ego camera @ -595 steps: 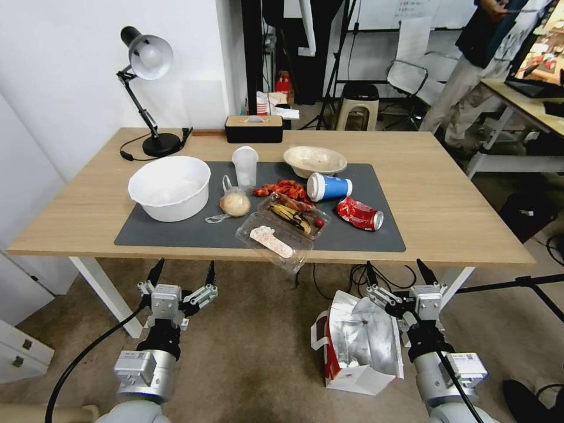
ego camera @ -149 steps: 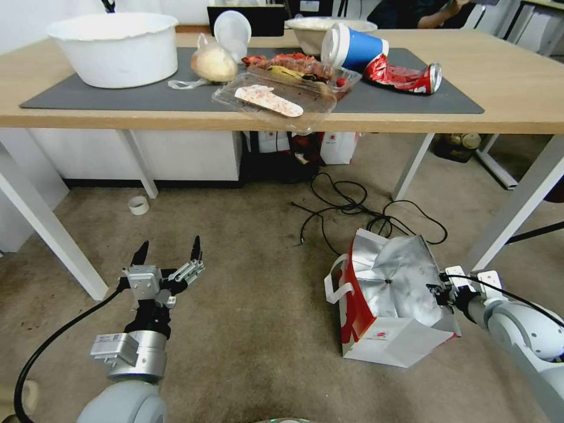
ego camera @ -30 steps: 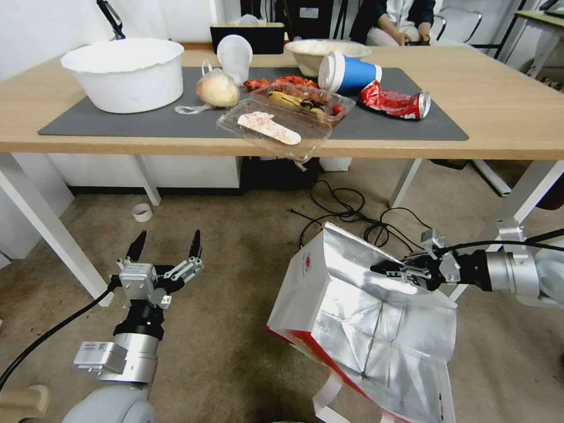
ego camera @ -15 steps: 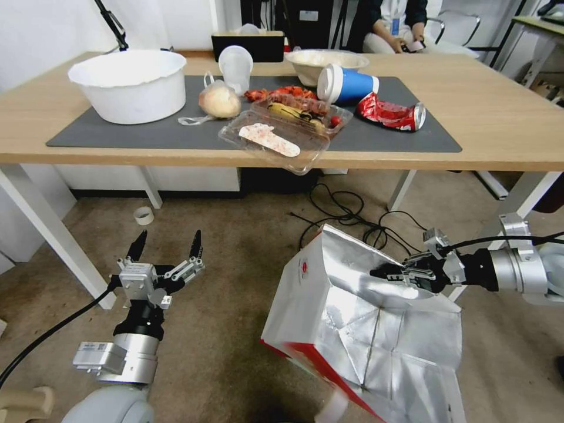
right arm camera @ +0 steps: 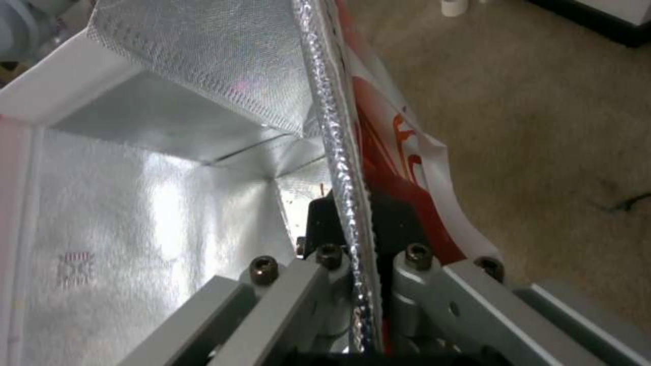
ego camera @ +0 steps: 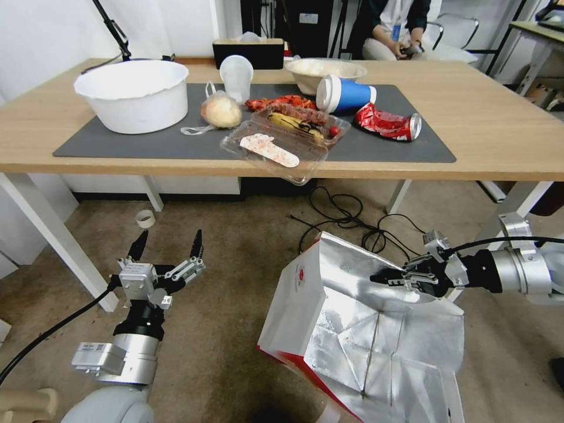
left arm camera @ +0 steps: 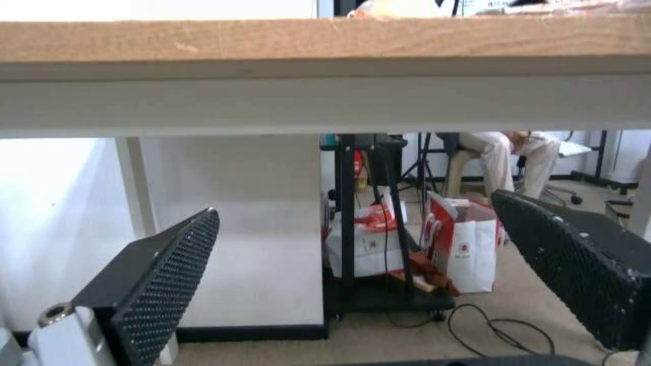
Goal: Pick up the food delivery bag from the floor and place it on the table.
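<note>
The food delivery bag point(ego camera: 358, 329) hangs tilted above the floor point(ego camera: 235, 352), its silver foil lining facing me and a small round red logo on its white side. My right gripper point(ego camera: 385, 276) is shut on the bag's foil rim point(right arm camera: 335, 142), with the rim pinched between both fingers. The bag sits below and in front of the table point(ego camera: 499, 129), off to its right half. My left gripper point(ego camera: 167, 249) is open and holds nothing, low over the floor on the left near a white table leg. Its two dotted black pads point(left arm camera: 170, 269) stand wide apart under the table edge.
The table carries a white bowl point(ego camera: 134, 100), a clear cup point(ego camera: 236, 75), a wrapped bun point(ego camera: 220, 111), a clear food tray point(ego camera: 276, 150), a blue cup point(ego camera: 343, 94) and a crushed red can point(ego camera: 388, 122). Black cables point(ego camera: 352, 217) lie under the table.
The right gripper took hold of the bag's rim on the floor and lifted it; the bag now hangs tilted. In the last second the view rose a little.
</note>
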Motion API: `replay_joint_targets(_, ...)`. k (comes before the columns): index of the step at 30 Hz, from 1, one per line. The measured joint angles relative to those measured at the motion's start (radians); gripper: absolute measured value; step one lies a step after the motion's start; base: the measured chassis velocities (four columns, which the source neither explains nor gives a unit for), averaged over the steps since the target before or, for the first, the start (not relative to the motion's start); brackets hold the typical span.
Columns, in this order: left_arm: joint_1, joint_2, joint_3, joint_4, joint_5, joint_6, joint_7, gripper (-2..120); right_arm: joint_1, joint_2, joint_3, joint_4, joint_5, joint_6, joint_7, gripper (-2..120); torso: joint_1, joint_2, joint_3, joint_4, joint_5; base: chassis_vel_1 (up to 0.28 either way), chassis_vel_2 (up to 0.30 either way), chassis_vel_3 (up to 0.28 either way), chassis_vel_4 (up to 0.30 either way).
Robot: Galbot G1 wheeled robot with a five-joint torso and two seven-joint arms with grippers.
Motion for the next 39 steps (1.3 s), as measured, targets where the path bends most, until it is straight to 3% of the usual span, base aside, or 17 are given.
replay_joint_targets(39,0.003,-0.002,0.004,-0.007,-0.002,-0.002,0.007,100,-0.001,-0.035,0.012,0.021,0.040,-0.007,-0.030,0,0.051,0.156,0.105,0.0000,0.0000,0.000,0.000,0.000,0.000)
